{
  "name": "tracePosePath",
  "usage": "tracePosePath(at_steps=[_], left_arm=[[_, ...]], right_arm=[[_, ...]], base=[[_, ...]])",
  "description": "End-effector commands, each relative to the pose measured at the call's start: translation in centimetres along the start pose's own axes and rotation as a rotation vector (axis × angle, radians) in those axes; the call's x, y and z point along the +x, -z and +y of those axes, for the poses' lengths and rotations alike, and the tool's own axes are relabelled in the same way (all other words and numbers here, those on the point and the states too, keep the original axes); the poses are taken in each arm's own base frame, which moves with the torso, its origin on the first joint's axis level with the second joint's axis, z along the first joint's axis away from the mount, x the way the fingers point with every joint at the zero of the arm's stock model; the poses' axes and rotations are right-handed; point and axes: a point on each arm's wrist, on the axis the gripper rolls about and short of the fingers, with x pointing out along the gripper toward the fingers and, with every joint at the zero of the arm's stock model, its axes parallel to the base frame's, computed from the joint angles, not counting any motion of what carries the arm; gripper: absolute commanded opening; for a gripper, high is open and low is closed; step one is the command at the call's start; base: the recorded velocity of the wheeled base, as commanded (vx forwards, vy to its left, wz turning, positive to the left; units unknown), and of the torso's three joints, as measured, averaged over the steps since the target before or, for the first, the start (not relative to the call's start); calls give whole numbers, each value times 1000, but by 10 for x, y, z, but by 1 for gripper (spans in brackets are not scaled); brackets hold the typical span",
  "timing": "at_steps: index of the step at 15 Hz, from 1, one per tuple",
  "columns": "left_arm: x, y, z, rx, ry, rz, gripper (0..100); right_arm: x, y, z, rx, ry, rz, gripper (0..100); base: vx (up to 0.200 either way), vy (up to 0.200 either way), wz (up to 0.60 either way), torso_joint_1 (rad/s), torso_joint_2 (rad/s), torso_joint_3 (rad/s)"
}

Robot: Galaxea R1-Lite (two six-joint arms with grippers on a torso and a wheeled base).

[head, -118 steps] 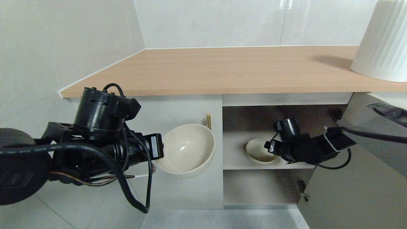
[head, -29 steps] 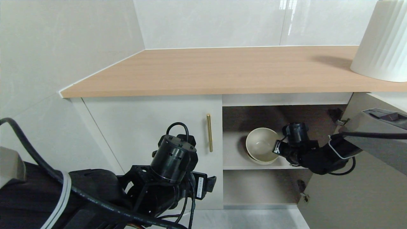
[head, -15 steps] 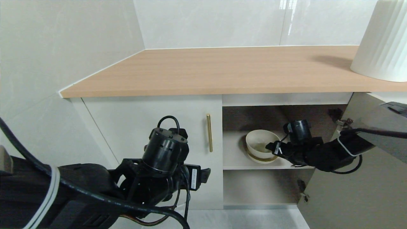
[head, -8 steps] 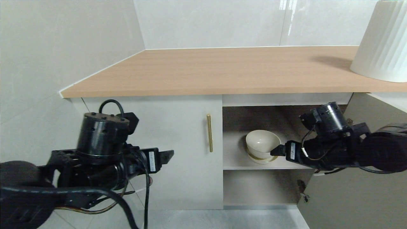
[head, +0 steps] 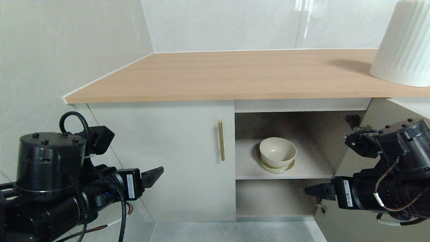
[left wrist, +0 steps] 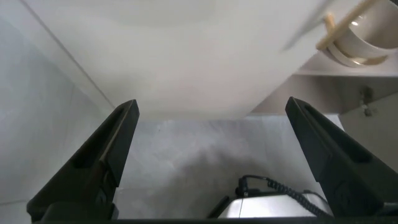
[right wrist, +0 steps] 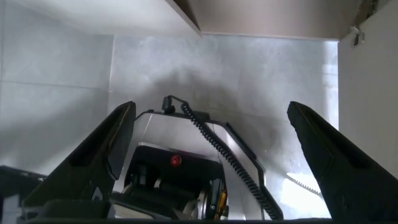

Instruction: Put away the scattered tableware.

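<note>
Bowl (head: pixel 278 152): nested on dish (head: pixel 287 167), cabinet shelf (head: pixel 248 165), centre-right of frame. Left gripper (head: pixel 153 174), lower left: jaws wide apart, empty. Right gripper (head: pixel 314 191), lower right: likewise. Risk: right arm jolting open door (head: pixel 349 218), shaking the stack

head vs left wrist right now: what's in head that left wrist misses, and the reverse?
Head, not left wrist: the wooden countertop, the white ribbed object standing on it, and the right pincer low in front of the open cupboard.

Left wrist, not head: both fingers of the left pincer, spread wide with nothing between them.

Both: the bowl on its dish on the shelf, the gold handle and the closed door.
</note>
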Motion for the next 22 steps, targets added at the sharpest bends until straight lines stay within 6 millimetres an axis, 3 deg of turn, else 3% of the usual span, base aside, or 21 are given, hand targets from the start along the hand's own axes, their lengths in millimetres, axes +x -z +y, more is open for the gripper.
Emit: tracePosePath(at_steps=[1, 22], left_arm=[[2, 2, -2, 6, 2, 10, 100], [4, 4, -4, 9, 8, 23, 100]], right_arm=[[-5, 2, 0, -4, -11, -8, 100], [4, 5, -1, -7, 10, 24, 100]], base=[[0, 0, 0, 0, 0, 0], [-190, 0, 0, 3, 3, 2]])
